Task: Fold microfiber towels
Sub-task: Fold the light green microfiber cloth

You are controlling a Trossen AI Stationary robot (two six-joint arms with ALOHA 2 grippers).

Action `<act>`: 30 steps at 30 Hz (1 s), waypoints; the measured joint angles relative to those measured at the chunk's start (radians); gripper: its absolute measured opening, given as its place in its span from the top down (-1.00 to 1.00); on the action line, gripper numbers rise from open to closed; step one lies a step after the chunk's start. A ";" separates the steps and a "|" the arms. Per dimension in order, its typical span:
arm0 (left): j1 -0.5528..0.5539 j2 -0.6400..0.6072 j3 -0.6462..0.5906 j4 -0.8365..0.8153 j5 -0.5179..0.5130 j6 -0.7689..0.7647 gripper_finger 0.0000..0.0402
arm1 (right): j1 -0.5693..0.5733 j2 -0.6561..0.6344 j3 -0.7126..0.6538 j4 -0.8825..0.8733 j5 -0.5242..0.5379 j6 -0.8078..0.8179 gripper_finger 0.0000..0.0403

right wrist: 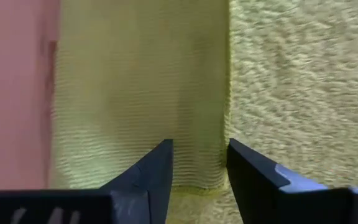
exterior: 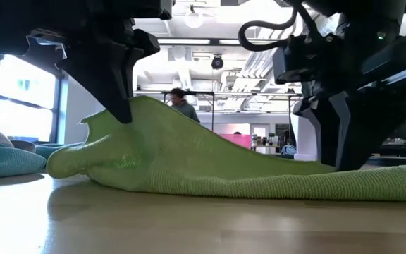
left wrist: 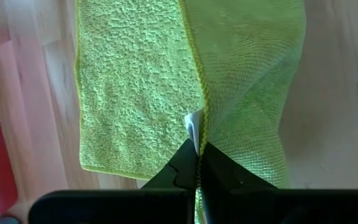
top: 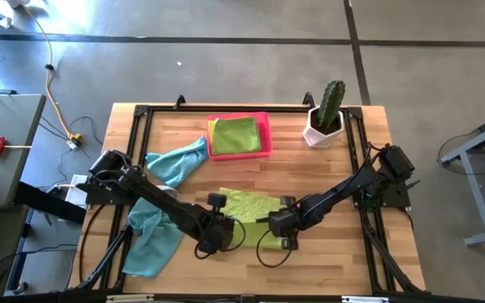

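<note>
A lime green microfiber towel (top: 247, 206) lies near the table's front middle, and both grippers are at it. My left gripper (top: 211, 244) is shut on its near left part, which stands raised (exterior: 129, 113), while the rest of the towel (exterior: 259, 180) lies flat on the wood. My right gripper (right wrist: 201, 168) points down over the towel's right part, open, with a strip of the cloth (right wrist: 197, 93) running between its fingers. A folded green towel (top: 236, 135) rests in the pink tray (top: 238, 156). Two teal towels (top: 179, 162) (top: 150, 240) lie crumpled at the left. My left gripper pinches the lime towel's hemmed edge (left wrist: 199, 134) between its two fingers, right beside a small white tag (left wrist: 193, 127). The fingers slant down from above. The held part is lifted off the table, and the cloth slopes down from it to the part lying flat. My right gripper's fingertips (exterior: 340, 162) reach down to the towel's surface; whether they touch it, I cannot tell.
A potted cactus (top: 325, 118) stands at the far right beside the tray. The black frame rail (top: 226, 108) runs along the table's edges. Bare wood lies at the front right (top: 343, 261). A person (exterior: 182, 104) shows in the room beyond the table.
</note>
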 joint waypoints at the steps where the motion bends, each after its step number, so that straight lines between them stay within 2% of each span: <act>1: 0.000 0.000 0.000 -0.001 -0.003 0.000 1.00 | 0.002 0.000 0.000 0.000 -0.007 -0.001 0.39; 11: 0.003 0.000 0.000 -0.001 -0.012 0.005 1.00 | 0.007 -0.006 0.000 -0.061 -0.021 -0.001 0.96; 20: 0.037 0.000 0.000 -0.001 -0.153 0.121 1.00 | 0.008 -0.045 0.000 -0.132 -0.022 0.019 0.99; 26: 0.087 0.000 0.000 0.000 -0.167 0.199 1.00 | 0.008 -0.101 0.001 -0.188 0.024 0.037 0.99; 30: 0.127 0.000 0.000 0.008 -0.212 0.259 1.00 | 0.001 -0.104 0.001 -0.269 0.066 0.038 0.99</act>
